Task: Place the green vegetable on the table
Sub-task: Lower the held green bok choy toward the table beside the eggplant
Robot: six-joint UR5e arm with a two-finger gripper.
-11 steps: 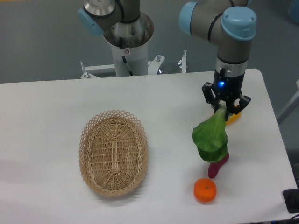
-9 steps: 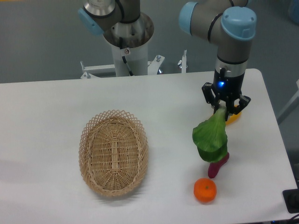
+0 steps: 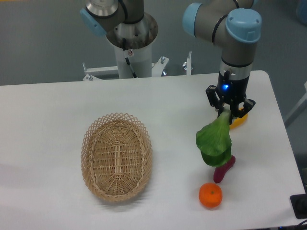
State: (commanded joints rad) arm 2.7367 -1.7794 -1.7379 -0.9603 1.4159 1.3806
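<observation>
The green vegetable (image 3: 214, 142) hangs leaf-down from my gripper (image 3: 225, 112), which is shut on its pale stem. The broad dark-green leaf dangles just above the white table (image 3: 182, 115) at the right side, its lower edge overlapping the purple piece in view. Whether the leaf touches the table or the purple piece cannot be told.
A small purple eggplant-like piece (image 3: 224, 169) lies under the leaf, an orange (image 3: 210, 195) sits in front of it. A yellow vegetable (image 3: 238, 120) lies behind the gripper. An oval wicker basket (image 3: 116, 155) stands left of centre. The table's right edge is close by.
The gripper and the green vegetable have barely moved. Nothing else has moved.
</observation>
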